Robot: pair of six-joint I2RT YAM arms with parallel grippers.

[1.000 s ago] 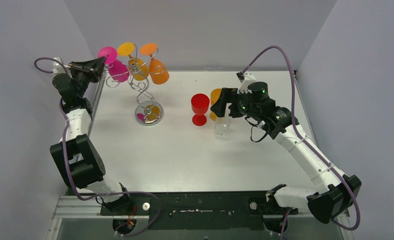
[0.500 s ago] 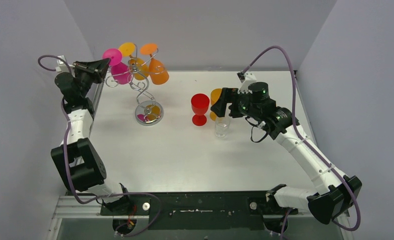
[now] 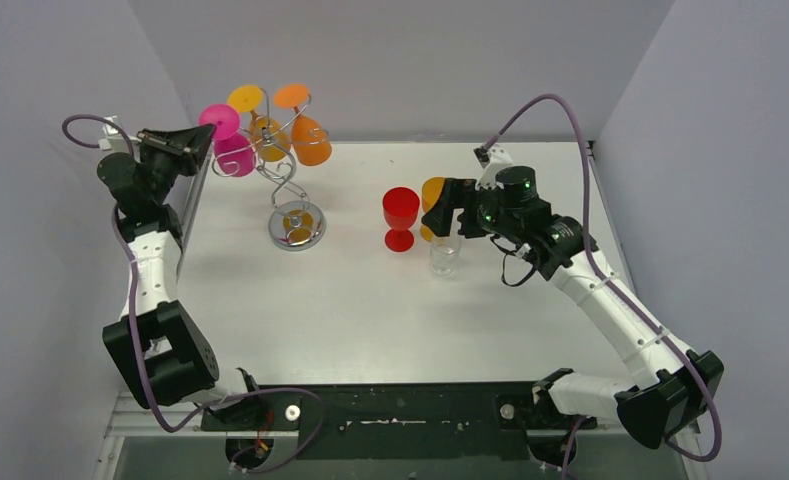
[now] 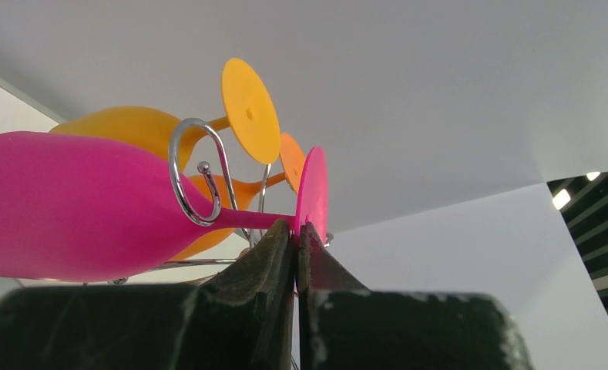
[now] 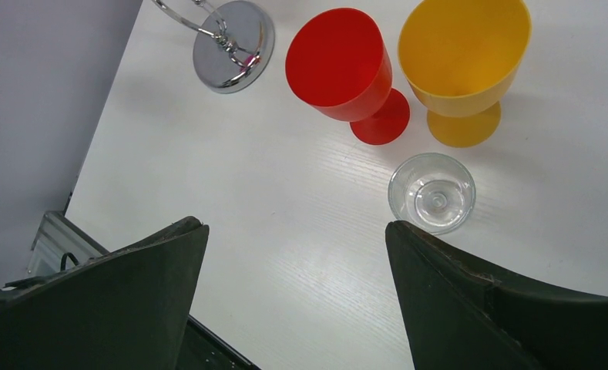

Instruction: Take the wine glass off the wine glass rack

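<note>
Nearest you, your right claw (image 5: pixel 294 231) hangs over the white counter (image 3: pixel 370 320) with its fingers spread wide and nothing between them; just beyond it a small clear glass (image 5: pixel 431 193) stands upright, mouth up; a little farther on, a red goblet (image 5: pixel 339 65) and a yellow goblet (image 5: pixel 464 54) stand upright side by side, their feet close but apart, the red one on the left; further left, well apart from those three, the round shiny base of the wine glass rack (image 3: pixel 288 185) sits flat on the counter, and its twisted stem rises to the curled wire arms; an orange glass (image 3: pixel 311 146) and a yellow-orange glass (image 3: pixel 270 135) hang from those arms, feet up; the pink wine glass (image 4: pixel 77 208) hangs on the rack's left side at the far left of the counter, its stem running through a curled wire loop, with the bowl on one side of the loop and the flat foot on the other; farthest back, close to the left wall, your left claw (image 4: pixel 295 231) has its fingers pressed together on the pink glass's flat foot, one on each face, with only a thin slit showing between them in the wrist view.
</note>
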